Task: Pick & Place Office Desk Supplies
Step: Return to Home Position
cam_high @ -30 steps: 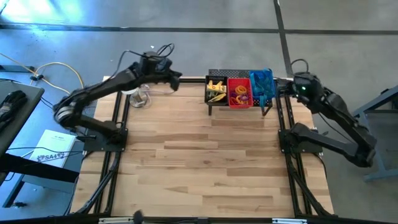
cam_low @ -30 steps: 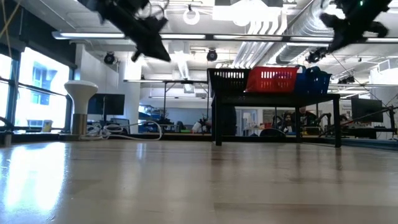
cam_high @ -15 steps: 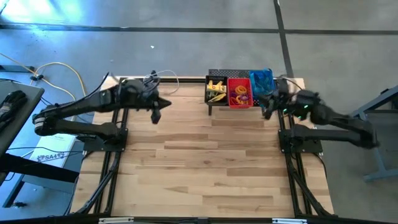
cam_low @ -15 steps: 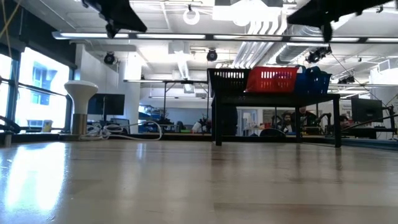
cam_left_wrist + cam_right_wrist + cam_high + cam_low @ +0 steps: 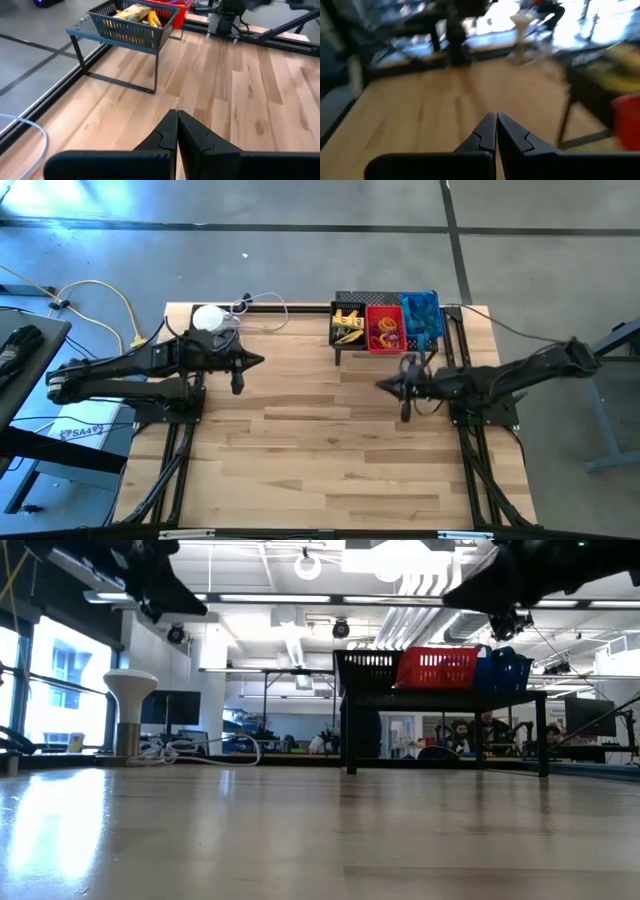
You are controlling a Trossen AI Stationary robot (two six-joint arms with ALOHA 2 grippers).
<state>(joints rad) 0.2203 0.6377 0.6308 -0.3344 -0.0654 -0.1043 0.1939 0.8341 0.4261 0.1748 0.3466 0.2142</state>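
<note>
Left arm stretched high and level over left side of surface [image 5: 320,440]. Left gripper [image 5: 257,361] points toward centre, fingers [image 5: 170,131] pressed together. Right arm mirrors it from right side. Right gripper [image 5: 381,384] just in front of shelf [image 5: 352,297], fingers [image 5: 489,131] together. Supplies on shelf at far edge: yellow-and-black clips [image 5: 347,326] in black bin [image 5: 333,325], coloured rings [image 5: 384,332] in red bin [image 5: 385,309], blue bin [image 5: 421,316] alongside.

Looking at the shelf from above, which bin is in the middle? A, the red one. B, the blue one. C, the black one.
A: on the shelf, the red bin sits between the black bin and the blue bin.
</note>
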